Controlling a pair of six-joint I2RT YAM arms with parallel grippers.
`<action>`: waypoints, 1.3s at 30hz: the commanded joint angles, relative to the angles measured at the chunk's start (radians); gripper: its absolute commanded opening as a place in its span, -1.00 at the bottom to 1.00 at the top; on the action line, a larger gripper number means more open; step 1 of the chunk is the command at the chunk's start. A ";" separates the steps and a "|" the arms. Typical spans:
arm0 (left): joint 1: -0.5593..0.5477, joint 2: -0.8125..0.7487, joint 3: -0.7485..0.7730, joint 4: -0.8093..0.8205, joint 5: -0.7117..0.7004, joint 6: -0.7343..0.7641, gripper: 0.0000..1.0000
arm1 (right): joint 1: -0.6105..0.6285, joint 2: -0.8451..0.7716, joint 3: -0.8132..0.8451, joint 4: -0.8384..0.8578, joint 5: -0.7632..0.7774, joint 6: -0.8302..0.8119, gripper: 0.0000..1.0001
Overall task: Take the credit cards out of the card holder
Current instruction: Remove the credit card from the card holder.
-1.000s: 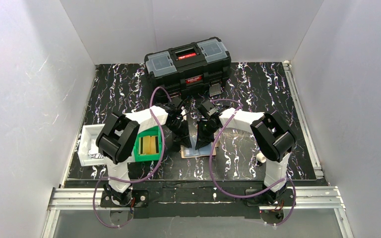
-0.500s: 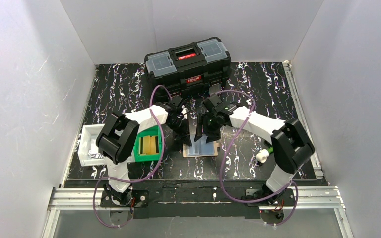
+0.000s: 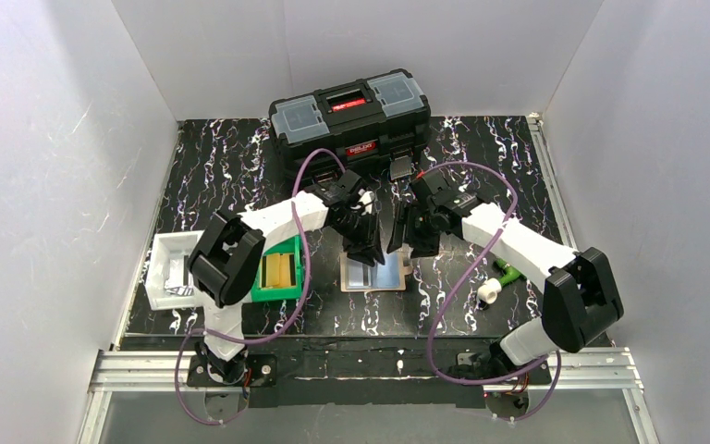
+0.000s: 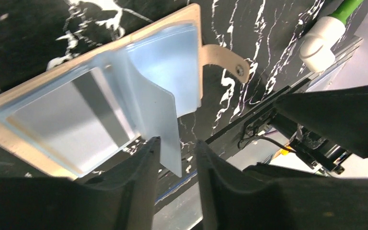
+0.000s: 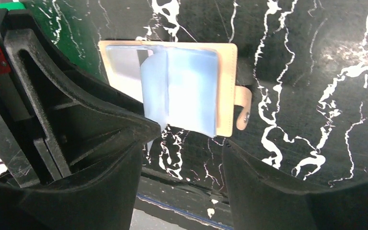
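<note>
While both your arms reach forward to the middle of the table, the left arm is bent at the elbow and the right arm is bent too, both wrists pointing down over the card holder. It lies open and flat on the table. Your left jaws stand a little apart, with the raised corner of the light blue plastic sleeve between them, not clamped. Your right jaws are wide apart just beside, holding nothing.

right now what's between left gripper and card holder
A thin light blue sheet, a plastic sleeve, stands up from the open card holder into the left gripper; the left wrist view shows it.
</note>
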 commanded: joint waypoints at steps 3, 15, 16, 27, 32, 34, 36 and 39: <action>-0.040 0.074 0.071 0.005 0.033 -0.017 -0.18 | -0.022 -0.071 -0.053 -0.022 0.029 -0.017 0.39; -0.045 0.106 0.106 0.009 0.040 -0.027 -0.03 | -0.034 -0.092 -0.097 -0.003 0.006 -0.006 0.39; -0.045 0.096 0.112 -0.007 0.027 -0.017 -0.02 | -0.034 -0.088 -0.095 0.002 -0.002 -0.005 0.39; 0.043 -0.090 0.049 -0.197 -0.194 0.090 -0.02 | -0.031 -0.011 -0.065 0.096 -0.160 0.021 0.39; 0.083 -0.118 -0.020 -0.194 -0.194 0.112 -0.41 | -0.029 0.055 -0.062 0.201 -0.273 0.054 0.38; 0.083 -0.107 -0.030 -0.191 -0.184 0.115 -0.52 | -0.026 0.091 -0.061 0.240 -0.316 0.071 0.36; 0.083 -0.099 -0.043 -0.182 -0.176 0.111 -0.63 | -0.023 0.131 -0.061 0.280 -0.353 0.090 0.29; 0.083 -0.083 -0.056 -0.166 -0.176 0.108 -0.70 | -0.019 0.177 -0.069 0.339 -0.405 0.117 0.22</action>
